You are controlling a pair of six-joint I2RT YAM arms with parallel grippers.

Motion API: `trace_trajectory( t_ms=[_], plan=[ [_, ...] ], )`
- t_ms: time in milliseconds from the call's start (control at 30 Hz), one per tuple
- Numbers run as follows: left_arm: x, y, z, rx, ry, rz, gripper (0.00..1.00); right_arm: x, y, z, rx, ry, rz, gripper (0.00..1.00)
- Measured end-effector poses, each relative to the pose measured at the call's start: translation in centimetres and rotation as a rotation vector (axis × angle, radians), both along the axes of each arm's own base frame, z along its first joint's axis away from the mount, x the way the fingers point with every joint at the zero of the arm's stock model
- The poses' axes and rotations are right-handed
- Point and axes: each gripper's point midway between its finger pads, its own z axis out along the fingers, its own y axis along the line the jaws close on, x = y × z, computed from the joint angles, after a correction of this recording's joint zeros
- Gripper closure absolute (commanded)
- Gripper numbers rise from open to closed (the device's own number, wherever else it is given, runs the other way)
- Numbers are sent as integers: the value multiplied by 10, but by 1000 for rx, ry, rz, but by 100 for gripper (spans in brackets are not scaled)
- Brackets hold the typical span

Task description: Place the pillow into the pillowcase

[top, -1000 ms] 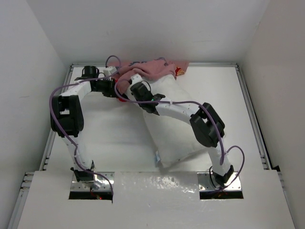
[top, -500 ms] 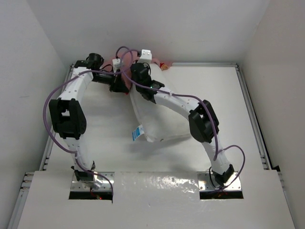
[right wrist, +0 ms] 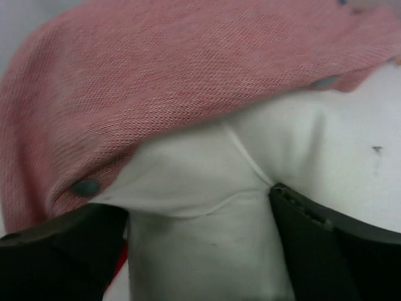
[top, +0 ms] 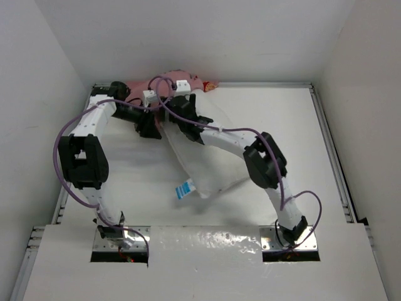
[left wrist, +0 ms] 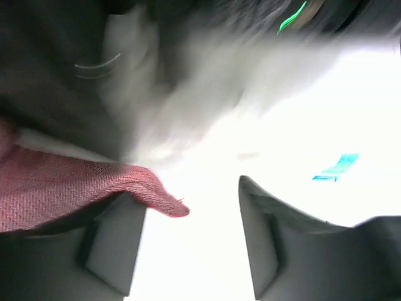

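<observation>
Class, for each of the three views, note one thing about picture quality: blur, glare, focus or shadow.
Left wrist: top half smeared by motion blur, white areas blown out. Right wrist: pillowcase weave sharp, gripper fingers soft. Top external: even light, faint shadows under arms.

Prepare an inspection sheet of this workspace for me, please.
Surface: white table with raised edge rails.
Job's things: white pillow lies diagonally, blue tag at its near end; pink pillowcase bunched at the far edge, draped over the pillow's far end.
Clutter: nothing seen.
Grippers: left gripper open, pillowcase edge lying on one finger; right gripper open, pillow between its fingers.
Cables: purple cables loop along both arms.
Surroundings: plain white walls on three sides.
</observation>
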Motion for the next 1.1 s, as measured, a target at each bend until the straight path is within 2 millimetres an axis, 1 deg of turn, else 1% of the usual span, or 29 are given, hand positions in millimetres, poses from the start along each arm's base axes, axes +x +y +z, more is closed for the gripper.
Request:
trace_trajectory(
  t_ms=[33, 67, 100, 133, 200, 233, 267, 300, 333, 367, 400, 433, 467, 500, 533, 567, 600, 667, 733, 800, 833, 867, 900, 933, 967, 1000, 1033, 1067, 1100],
  plan=[
    [-8, 6, -4, 18, 25, 15, 34, -14, -4, -5, -26, 17, 55, 1],
    [-16, 12, -6, 30, 52, 29, 34, -28, -6, -7, -39, 22, 110, 1],
    [-22, 19, -7, 45, 74, 46, 33, -45, -11, -6, -56, 32, 158, 1],
    [-24, 25, -5, 53, 86, 61, 33, -62, -17, -2, -72, 38, 201, 1],
    [-20, 34, 3, 72, 78, 89, 34, -87, -25, 16, -102, 39, 270, 1],
    [-13, 38, 12, 78, 51, 101, 42, -96, -27, 29, -113, 28, 298, 1],
    [-3, 40, 24, 78, 11, 110, 48, -102, -31, 45, -122, 10, 324, 5],
    [7, 40, 39, 72, -42, 111, 53, -108, -34, 60, -134, -12, 351, 30],
    [18, 39, 55, 64, -101, 110, 63, -111, -39, 71, -147, -28, 365, 46],
    [31, 36, 73, 54, -156, 116, 66, -117, -45, 86, -173, -53, 392, 61],
    [44, 33, 87, 54, -205, 130, 68, -120, -52, 95, -193, -66, 404, 73],
    [57, 29, 98, 58, -253, 142, 59, -123, -59, 101, -213, -73, 413, 71],
    [73, 22, 107, 71, -307, 156, 49, -123, -66, 105, -222, -71, 412, 65],
    [85, 14, 111, 83, -344, 164, 43, -121, -74, 107, -230, -64, 404, 35],
    [96, 2, 111, 89, -356, 175, 36, -116, -82, 107, -231, -53, 392, 22],
    [109, -14, 109, 92, -370, 182, 35, -107, -93, 105, -228, -34, 386, 12],
    [121, -27, 101, 97, -372, 198, 33, -93, -108, 100, -214, -7, 356, 2],
    [143, -50, 79, 108, -352, 228, 31, -56, -140, 92, -174, 49, 298, 1],
    [162, -69, 51, 120, -323, 246, 22, -18, -169, 79, -133, 98, 253, 1],
    [172, -80, 26, 136, -299, 246, 12, 12, -191, 63, -101, 136, 215, 1],
    [174, -85, 14, 144, -284, 241, 12, 23, -199, 50, -89, 160, 207, 1],
    [174, -91, 6, 149, -276, 231, 13, 29, -204, 34, -79, 190, 207, 1],
    [175, -95, 1, 151, -282, 225, 14, 31, -204, 18, -71, 226, 215, 1],
    [175, -98, -1, 154, -285, 221, 17, 32, -200, 1, -60, 262, 237, 1],
    [175, -103, -1, 154, -296, 218, 28, 29, -194, -17, -46, 302, 266, 1],
    [177, -107, 1, 150, -310, 217, 34, 25, -185, -35, -28, 346, 298, 1],
    [178, -110, 2, 150, -321, 218, 49, 20, -177, -49, -10, 379, 324, 1],
    [179, -113, 3, 152, -327, 223, 57, 16, -170, -60, 11, 407, 345, 2],
    [179, -114, 3, 155, -334, 222, 67, 12, -162, -68, 36, 429, 367, 5]
  ],
)
